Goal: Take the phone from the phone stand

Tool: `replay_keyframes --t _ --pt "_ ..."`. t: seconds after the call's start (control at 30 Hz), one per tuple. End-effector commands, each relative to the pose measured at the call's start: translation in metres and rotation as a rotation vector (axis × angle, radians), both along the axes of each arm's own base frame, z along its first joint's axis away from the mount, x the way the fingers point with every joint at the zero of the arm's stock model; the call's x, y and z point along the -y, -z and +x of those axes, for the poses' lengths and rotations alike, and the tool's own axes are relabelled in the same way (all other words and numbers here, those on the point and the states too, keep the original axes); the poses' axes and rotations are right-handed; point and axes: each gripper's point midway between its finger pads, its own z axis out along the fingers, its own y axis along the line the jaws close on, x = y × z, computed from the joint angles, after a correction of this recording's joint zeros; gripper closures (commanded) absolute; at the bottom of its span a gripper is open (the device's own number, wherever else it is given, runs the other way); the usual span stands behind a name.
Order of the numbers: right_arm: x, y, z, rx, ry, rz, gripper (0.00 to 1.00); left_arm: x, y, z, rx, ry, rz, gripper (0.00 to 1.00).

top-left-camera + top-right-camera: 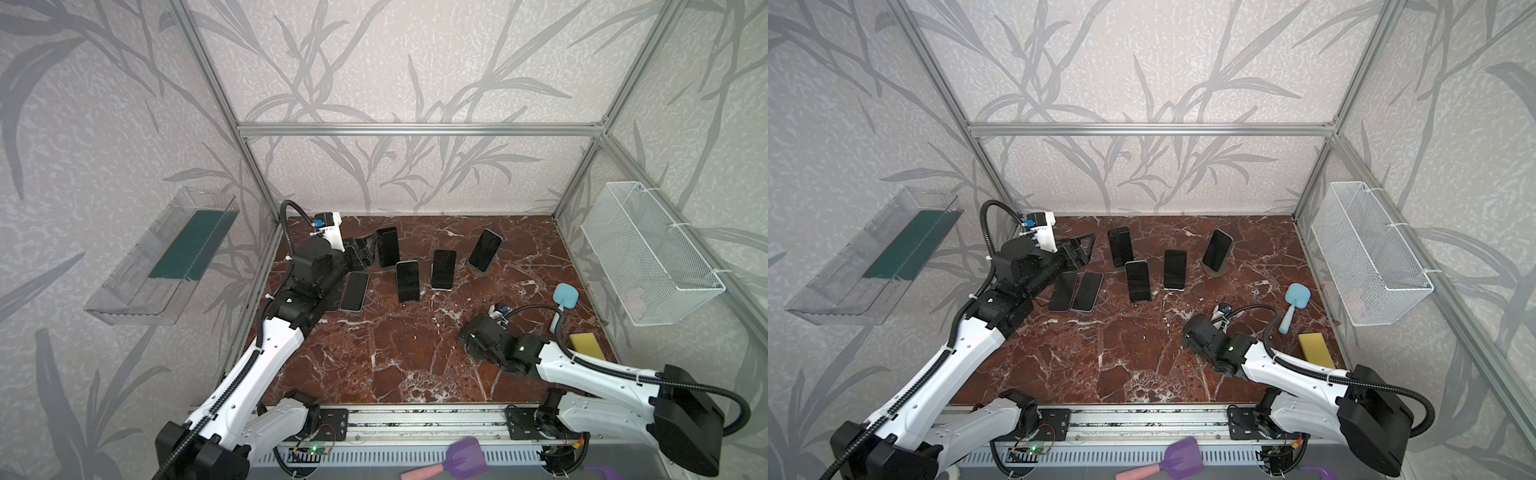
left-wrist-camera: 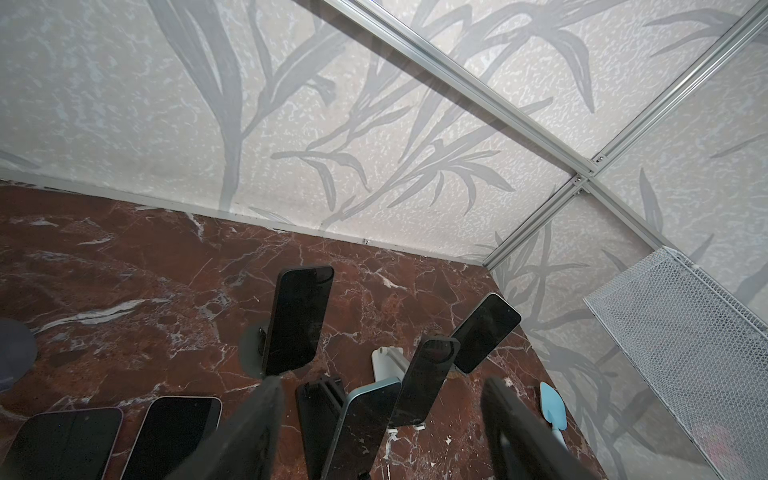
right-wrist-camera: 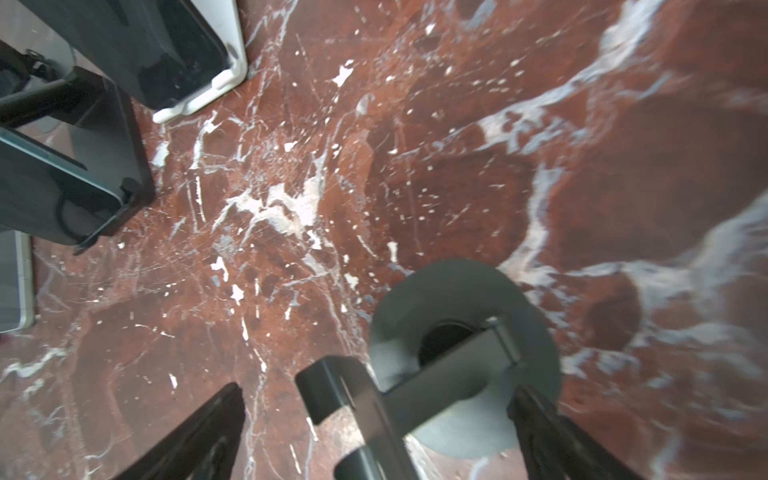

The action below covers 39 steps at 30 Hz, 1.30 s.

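Note:
Several dark phones stand propped on stands at the back of the marble table. The back-left phone [image 1: 387, 246] [image 2: 299, 320] leans on a grey round-based stand [image 2: 251, 353]. My left gripper [image 1: 365, 251] [image 2: 382, 432] hovers just left of it, open and holding nothing. A teal-edged phone [image 1: 407, 280] sits on a black stand, another phone [image 1: 443, 269] on a white stand, and a tilted phone [image 1: 485, 249] at the right. My right gripper [image 3: 376, 436] is open, its fingers either side of an empty grey phone stand [image 3: 457, 353].
Two phones [image 1: 1087, 291] [image 1: 1064, 291] lie flat by the left arm. A blue spatula [image 1: 564, 301] and a yellow sponge [image 1: 586, 345] lie at the right. A white wire basket [image 1: 648, 253] and a clear bin [image 1: 162, 257] hang on the side walls.

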Motion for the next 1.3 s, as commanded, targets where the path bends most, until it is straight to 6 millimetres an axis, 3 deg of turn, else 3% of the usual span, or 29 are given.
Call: replay_keyframes --t 0.0,0.13,0.27,0.53,0.63,0.97,1.27 --pt "-0.012 -0.006 0.014 0.062 -0.019 0.056 0.01 -0.001 -0.014 -0.002 0.039 -0.003 -0.013 0.24" --pt "-0.001 -0.004 0.026 0.052 -0.026 -0.041 0.01 0.001 -0.014 -0.002 0.037 0.003 -0.018 0.25" --pt "0.000 0.008 0.041 0.045 -0.046 -0.008 0.01 0.001 -0.013 -0.001 0.037 0.004 -0.014 0.25" --pt "-0.051 0.011 0.066 0.050 -0.223 0.109 0.01 0.001 -0.009 0.001 0.030 0.001 -0.003 0.25" --pt "-0.061 0.011 0.074 0.055 -0.269 0.096 0.01 0.001 -0.008 0.002 0.028 0.003 0.000 0.25" --pt "-0.045 -0.006 0.073 0.073 -0.339 -0.061 0.01 0.004 -0.007 0.002 0.022 0.016 -0.004 0.25" --pt "0.004 -0.014 0.052 0.065 -0.307 -0.219 0.01 0.006 -0.006 0.002 0.018 0.028 -0.012 0.25"
